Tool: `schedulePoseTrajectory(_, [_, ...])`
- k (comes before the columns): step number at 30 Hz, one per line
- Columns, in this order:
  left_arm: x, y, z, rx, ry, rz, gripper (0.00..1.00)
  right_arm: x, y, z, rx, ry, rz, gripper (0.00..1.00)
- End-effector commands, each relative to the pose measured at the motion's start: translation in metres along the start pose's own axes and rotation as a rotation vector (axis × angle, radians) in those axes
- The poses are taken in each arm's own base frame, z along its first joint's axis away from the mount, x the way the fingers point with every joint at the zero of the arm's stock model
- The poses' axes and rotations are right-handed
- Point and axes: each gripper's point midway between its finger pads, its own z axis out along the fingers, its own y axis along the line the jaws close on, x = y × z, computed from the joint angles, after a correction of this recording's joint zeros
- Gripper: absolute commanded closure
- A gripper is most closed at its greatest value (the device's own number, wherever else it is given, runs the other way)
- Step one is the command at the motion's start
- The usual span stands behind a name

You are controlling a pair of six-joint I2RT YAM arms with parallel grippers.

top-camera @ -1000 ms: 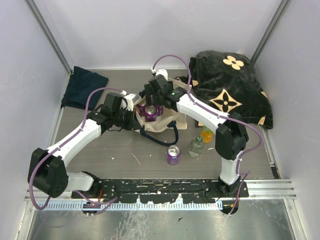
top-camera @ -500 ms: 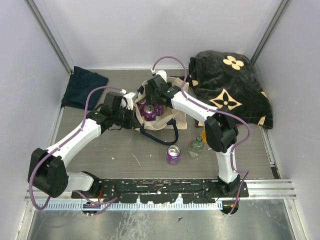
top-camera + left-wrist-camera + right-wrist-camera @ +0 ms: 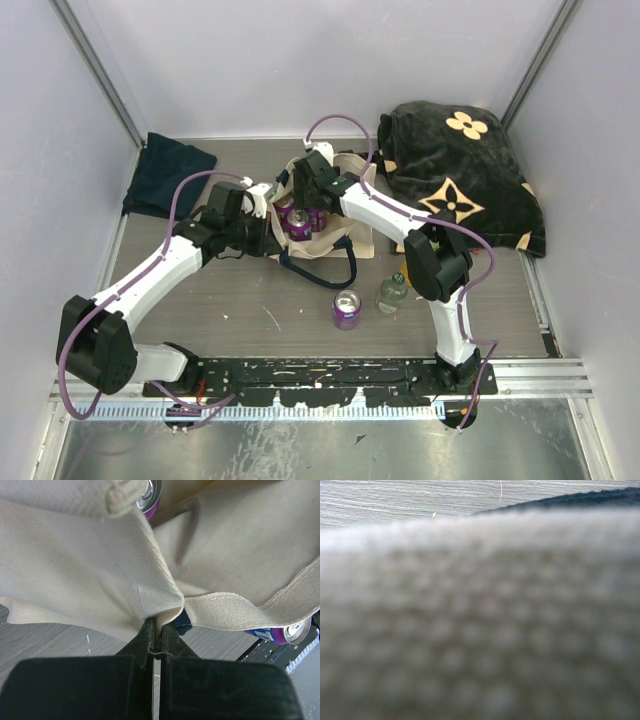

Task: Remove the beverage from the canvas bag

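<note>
Left wrist cam shows you left gripper (image 3: 155, 626) clamping canvas bag (image 3: 85, 565) rim. Top cam shows right gripper (image 3: 303, 205) over purple can (image 3: 297, 222), jaws unreadable.

No legible text, brand or number in any view. Purple aluminium drink can (image 3: 346, 309) on the desk (image 3: 250, 300): blue-and-white label print, unreadable. Black fabric bag (image 3: 460, 180): tan flower motifs, no lettering. Cream canvas bag (image 3: 75, 570): visible cloth plain.
</note>
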Motion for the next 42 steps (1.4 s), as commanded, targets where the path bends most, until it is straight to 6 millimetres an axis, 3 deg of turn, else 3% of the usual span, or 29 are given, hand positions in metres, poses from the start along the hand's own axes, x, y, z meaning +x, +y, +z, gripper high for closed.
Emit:
schedulePoseTrajectory(1, [0.025, 0.015, 0.001, -0.064, 0.101, -0.028, 0.99, 0.027, -0.008, 0.012, 0.022, 0.067, -0.002, 0.61])
schedulePoseTrajectory(3, [0.025, 0.015, 0.001, -0.064, 0.099, -0.029, 0.99, 0.026, -0.01, 0.01, 0.028, 0.064, -0.009, 0.95])
schedulePoseTrajectory(4, [0.025, 0.015, 0.001, -0.063, 0.098, -0.028, 0.99, 0.024, -0.011, 0.008, 0.032, 0.057, -0.015, 0.99])
schedulePoseTrajectory(7, [0.026, 0.015, 0.001, -0.064, 0.1, -0.025, 0.99, 0.004, -0.012, -0.003, 0.029, 0.0, -0.034, 0.99])
schedulePoseTrajectory(11, [0.027, 0.016, 0.002, -0.065, 0.103, -0.027, 0.99, -0.05, -0.01, -0.036, 0.018, -0.148, -0.042, 0.99])
schedulePoseTrajectory(16, [0.026, 0.016, 0.002, -0.065, 0.098, -0.025, 0.99, -0.118, -0.005, -0.096, -0.032, -0.329, -0.04, 0.99])
schedulePoseTrajectory(21, [0.024, 0.016, 0.002, -0.067, 0.089, -0.025, 0.99, -0.151, 0.004, -0.156, -0.086, -0.437, -0.06, 0.99])
schedulePoseTrajectory(25, [0.024, 0.016, 0.002, -0.066, 0.089, -0.025, 0.99, -0.153, 0.02, -0.207, -0.121, -0.494, -0.103, 0.99])
schedulePoseTrajectory(29, [0.023, 0.016, 0.001, -0.066, 0.086, -0.026, 0.99, -0.142, 0.042, -0.267, -0.171, -0.547, -0.159, 0.99])
schedulePoseTrajectory(36, [0.015, 0.02, -0.01, -0.118, 0.058, 0.0, 0.99, -0.121, 0.051, -0.36, -0.342, -0.564, -0.141, 0.99])
schedulePoseTrajectory(39, [0.008, 0.02, -0.016, -0.132, 0.024, 0.006, 0.99, -0.099, 0.063, -0.38, -0.419, -0.523, -0.155, 0.99])
schedulePoseTrajectory(42, [0.006, 0.023, -0.018, -0.151, 0.009, 0.005, 0.99, -0.066, 0.08, -0.384, -0.477, -0.46, -0.19, 0.99])
